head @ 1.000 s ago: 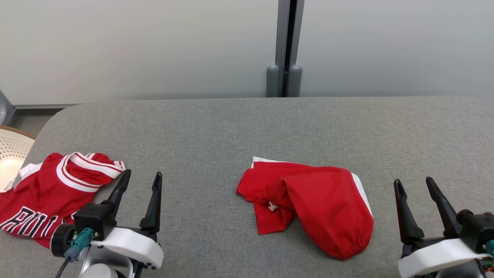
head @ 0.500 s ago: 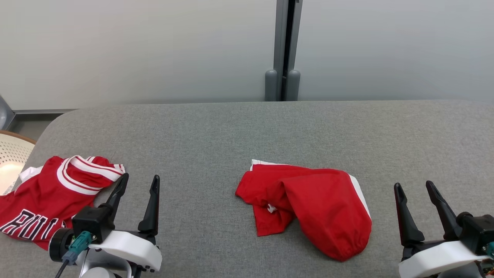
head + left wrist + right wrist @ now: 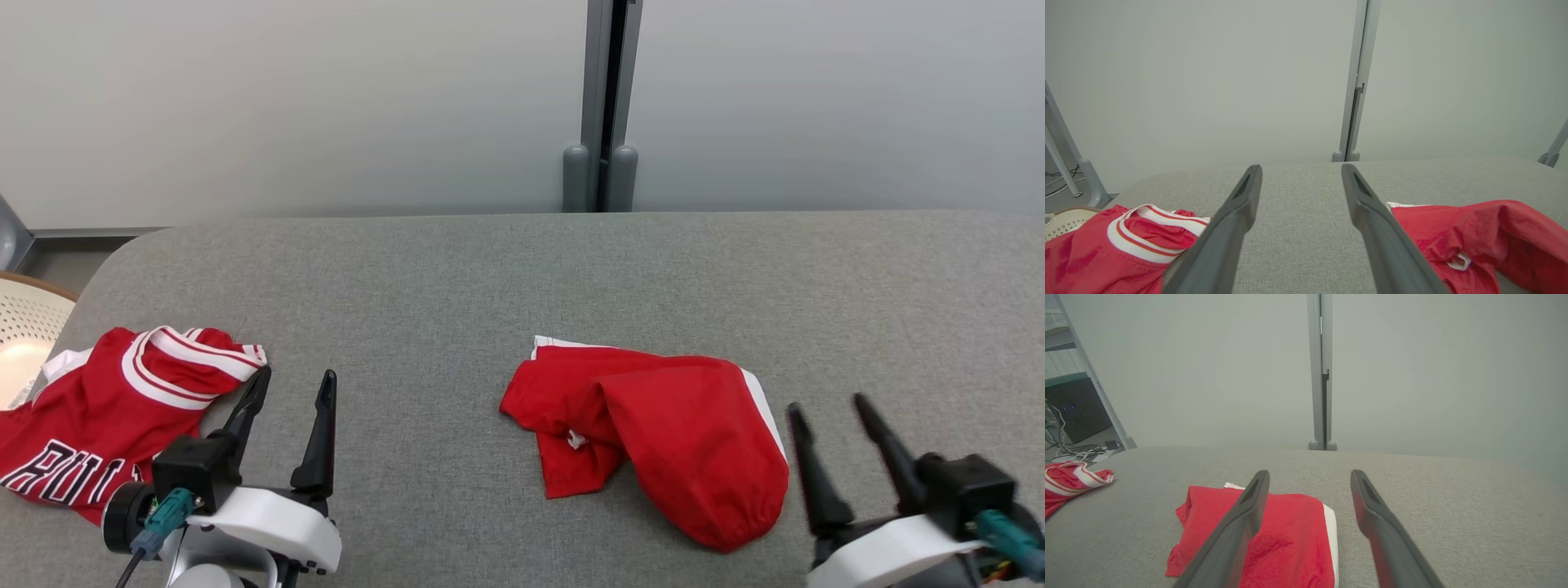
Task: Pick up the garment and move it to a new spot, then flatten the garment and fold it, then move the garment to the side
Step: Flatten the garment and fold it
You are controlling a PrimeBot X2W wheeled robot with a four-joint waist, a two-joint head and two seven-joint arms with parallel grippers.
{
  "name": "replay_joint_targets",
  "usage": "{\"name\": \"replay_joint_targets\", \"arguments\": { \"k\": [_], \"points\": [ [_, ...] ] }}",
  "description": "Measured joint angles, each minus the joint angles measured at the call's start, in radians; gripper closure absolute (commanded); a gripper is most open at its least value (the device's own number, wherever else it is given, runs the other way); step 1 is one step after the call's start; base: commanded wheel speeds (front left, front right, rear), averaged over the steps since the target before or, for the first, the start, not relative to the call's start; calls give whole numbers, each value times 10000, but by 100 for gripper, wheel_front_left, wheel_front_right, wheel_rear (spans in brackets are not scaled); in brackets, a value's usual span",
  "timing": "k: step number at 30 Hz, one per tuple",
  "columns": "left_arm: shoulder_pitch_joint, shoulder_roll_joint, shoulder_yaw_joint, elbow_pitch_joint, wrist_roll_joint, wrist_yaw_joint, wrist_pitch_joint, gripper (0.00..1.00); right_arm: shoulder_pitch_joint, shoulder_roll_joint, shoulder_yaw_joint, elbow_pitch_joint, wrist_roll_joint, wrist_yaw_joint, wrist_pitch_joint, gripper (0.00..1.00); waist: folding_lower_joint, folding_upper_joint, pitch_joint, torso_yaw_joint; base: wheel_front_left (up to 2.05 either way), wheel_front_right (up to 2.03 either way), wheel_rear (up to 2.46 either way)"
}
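Right gripper has slid in toward the garment since half a second ago and is slightly blurred. Its fingers are spread wide with nothing between them, tips just beside the white-trimmed edge. Left gripper unmoved, fingers equally wide and empty, next to a red jersey. Garment lies crumpled mid-way across the grey padded surface, untouched. Judged progress: none yet. Pickup, relocation, flattening, folding and setting aside all remain.

Matt red cloth shorts lie on a grey, coarse-woven fabric tabletop.
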Motion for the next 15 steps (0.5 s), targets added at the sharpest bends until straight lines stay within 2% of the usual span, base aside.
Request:
{"name": "replay_joint_targets", "arguments": {
  "k": [8, 12, 15],
  "points": [
    [-431, -96, -148, 15, 17, -31, -69, 0, 151, -579, 2456, 1346, 2, 2, 573, 0, -1, 0, 393, 182, 0, 0, 0],
    [-738, -240, -253, 71, 36, -105, -121, 0, 80, -775, 3028, 2288, 100, 2, 545, 0, 0, 0, 707, 362, 0, 0, 0],
    [-991, -364, -324, 127, 79, -163, -182, 0, -241, -838, 3072, 2805, 12, 2, 295, 0, 0, 0, 970, 510, 0, 0, 0]
  ]
}}
